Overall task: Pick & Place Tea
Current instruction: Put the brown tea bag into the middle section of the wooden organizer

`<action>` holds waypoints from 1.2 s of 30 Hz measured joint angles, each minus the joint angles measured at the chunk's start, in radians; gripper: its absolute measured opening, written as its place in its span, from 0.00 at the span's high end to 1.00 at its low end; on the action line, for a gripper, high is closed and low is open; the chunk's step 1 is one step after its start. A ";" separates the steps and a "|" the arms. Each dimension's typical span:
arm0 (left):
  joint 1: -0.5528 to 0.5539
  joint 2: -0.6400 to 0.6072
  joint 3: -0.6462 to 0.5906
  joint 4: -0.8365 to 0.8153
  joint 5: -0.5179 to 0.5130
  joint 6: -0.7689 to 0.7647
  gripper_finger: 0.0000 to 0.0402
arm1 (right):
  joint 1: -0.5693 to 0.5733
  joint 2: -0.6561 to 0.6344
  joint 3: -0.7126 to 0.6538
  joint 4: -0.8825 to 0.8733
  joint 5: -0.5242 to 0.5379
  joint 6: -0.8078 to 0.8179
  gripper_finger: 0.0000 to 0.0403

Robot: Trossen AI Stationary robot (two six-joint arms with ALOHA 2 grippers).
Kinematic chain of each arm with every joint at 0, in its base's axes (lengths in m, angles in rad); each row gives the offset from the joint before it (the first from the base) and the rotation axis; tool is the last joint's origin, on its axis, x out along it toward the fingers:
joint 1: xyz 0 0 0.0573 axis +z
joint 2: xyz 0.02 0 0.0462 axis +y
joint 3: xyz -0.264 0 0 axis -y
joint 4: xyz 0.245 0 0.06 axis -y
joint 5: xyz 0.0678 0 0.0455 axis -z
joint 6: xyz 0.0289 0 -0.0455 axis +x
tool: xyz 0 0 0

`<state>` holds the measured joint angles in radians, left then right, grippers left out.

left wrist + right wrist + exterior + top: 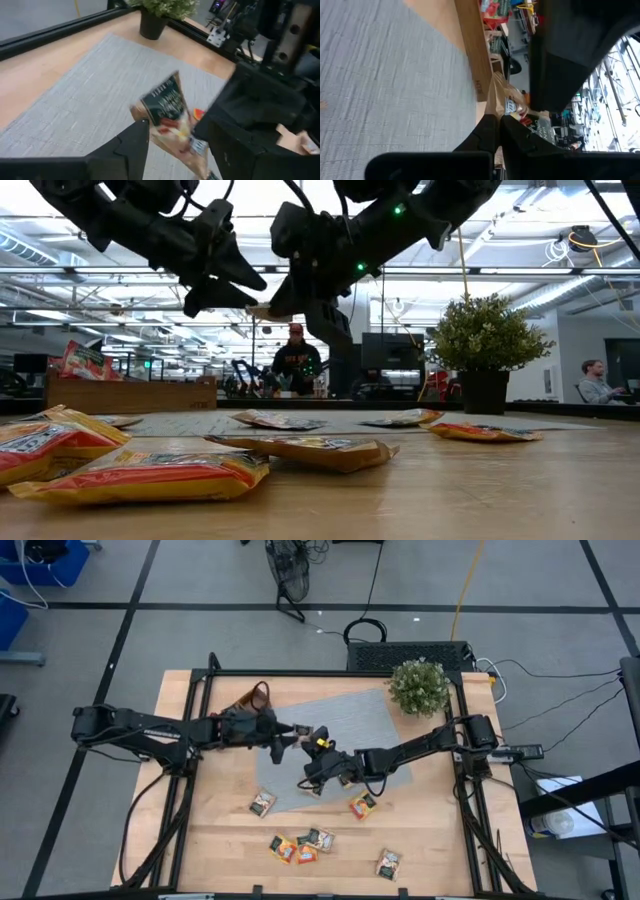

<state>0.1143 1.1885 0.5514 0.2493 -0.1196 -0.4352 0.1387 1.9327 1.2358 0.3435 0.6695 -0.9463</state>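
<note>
Tea sachet, its dark label's print unreadable, is pinched by the right end effector between the spread left end effector.

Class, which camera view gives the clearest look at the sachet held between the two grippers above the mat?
The left wrist view: the sachet fills mid-frame, its dark label showing. The right wrist view shows it at a slant past the right gripper. The low view gives a thin sliver. In the high view the grippers partly hide it.

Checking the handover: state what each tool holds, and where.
Right tool pinches a tea sachet by one edge above the grey mat. Left tool stands open around it, holding nothing.
</note>
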 joint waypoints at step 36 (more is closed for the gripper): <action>0.047 -0.006 0.000 0.012 0.104 0.087 0.93 | 0.018 0.000 0.001 0.018 0.018 0.036 0.97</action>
<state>0.1612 1.1824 0.5514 0.2615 -0.0158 -0.3482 0.1570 1.9324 1.2369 0.3612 0.6873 -0.9102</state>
